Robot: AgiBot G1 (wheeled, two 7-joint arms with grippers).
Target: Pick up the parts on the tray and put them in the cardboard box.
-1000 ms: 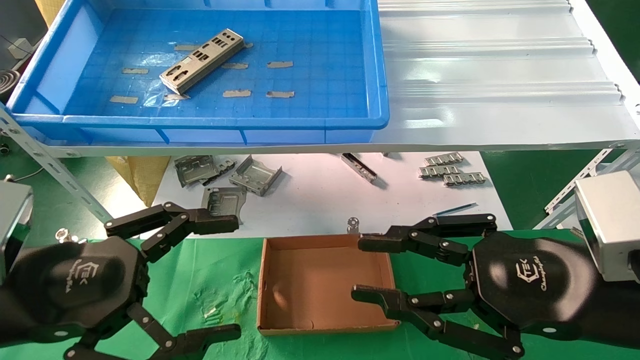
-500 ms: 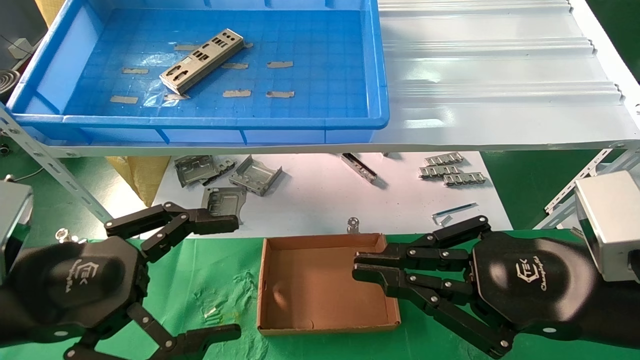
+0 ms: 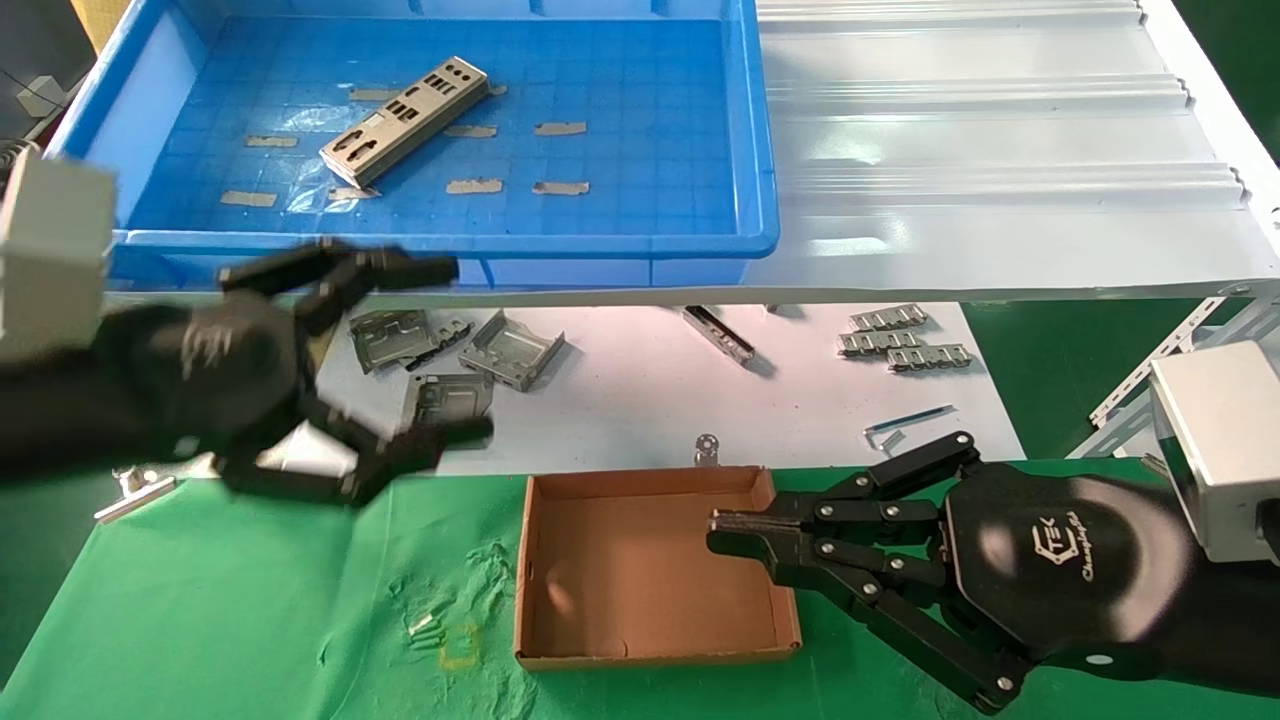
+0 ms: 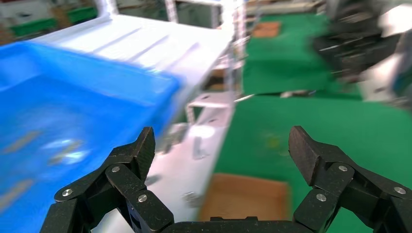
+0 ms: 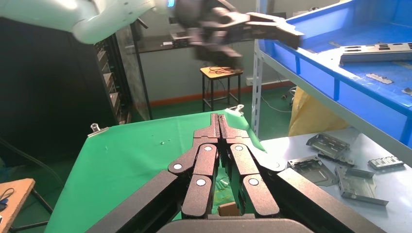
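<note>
One part (image 3: 405, 121), a long silver plate with small holes, lies flat and slanted on the floor of the blue tray (image 3: 700, 245). Bits of tape are stuck to the tray floor around it. The tray sits on a white shelf (image 3: 980, 150), up above the surface.

The left tool (image 3: 440, 350) is in the air just in front of the tray's near wall. Its two fingers are spread wide apart and hold nothing. It looks blurry.

The cardboard box (image 3: 535, 570) sits on the green cloth (image 3: 250, 620) and has nothing in it. The right tool (image 3: 722, 528) is over the box's right wall, pointing into the box. Its fingers are pressed together and hold nothing.

Bent grey brackets (image 3: 455, 350) and small toothed strips (image 3: 900, 340) lie on a white sheet (image 3: 640, 400) under the shelf.
</note>
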